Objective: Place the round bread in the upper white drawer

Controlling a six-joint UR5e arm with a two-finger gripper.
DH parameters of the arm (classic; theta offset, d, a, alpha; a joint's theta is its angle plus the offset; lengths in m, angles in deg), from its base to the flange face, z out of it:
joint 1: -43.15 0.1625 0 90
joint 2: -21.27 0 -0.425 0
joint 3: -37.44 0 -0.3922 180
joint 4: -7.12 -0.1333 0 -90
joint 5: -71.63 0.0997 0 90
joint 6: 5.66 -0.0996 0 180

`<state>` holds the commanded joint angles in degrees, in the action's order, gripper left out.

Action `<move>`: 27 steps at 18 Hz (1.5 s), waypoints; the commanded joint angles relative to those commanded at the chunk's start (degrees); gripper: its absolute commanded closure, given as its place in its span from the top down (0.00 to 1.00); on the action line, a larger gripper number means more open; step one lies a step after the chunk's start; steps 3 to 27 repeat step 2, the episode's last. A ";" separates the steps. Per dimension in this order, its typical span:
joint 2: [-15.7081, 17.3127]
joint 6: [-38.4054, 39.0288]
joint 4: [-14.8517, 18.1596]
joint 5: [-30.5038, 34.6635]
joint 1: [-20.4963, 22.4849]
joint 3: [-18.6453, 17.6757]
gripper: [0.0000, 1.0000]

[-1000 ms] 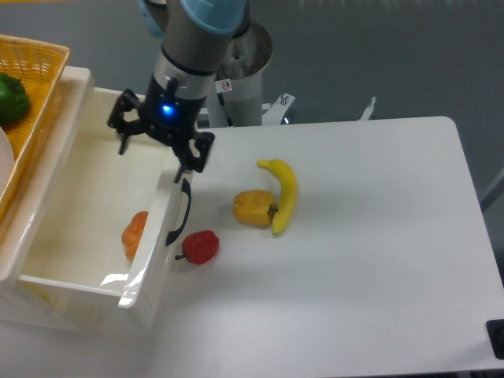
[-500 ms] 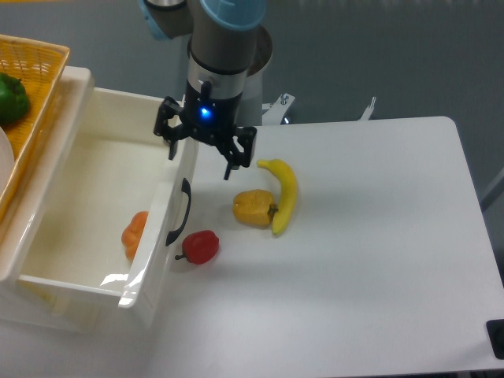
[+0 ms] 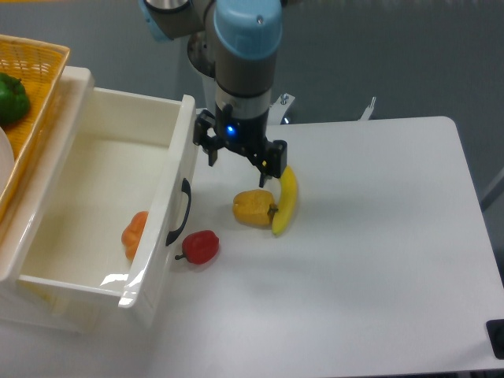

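Round bread (image 3: 135,234) inside upper white drawer (image 3: 169,175), near its front panel | likely light, soft; grip gently across sides | end effector (image 3: 239,158) open, empty

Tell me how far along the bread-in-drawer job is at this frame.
Done, by the look of it: the round bread lies inside the upper white drawer, against its front panel. In hand: nothing; the gripper is open and empty, above the table by the banana and yellow pepper. Left: nothing for the placing itself, though the drawer stands open.
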<state>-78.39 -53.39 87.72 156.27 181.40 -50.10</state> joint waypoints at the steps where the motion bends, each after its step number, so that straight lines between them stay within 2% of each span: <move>1: -0.18 -0.44 -0.09 0.00 0.35 0.00 1.00; 27: -0.35 -0.88 -0.17 0.00 0.44 0.00 1.00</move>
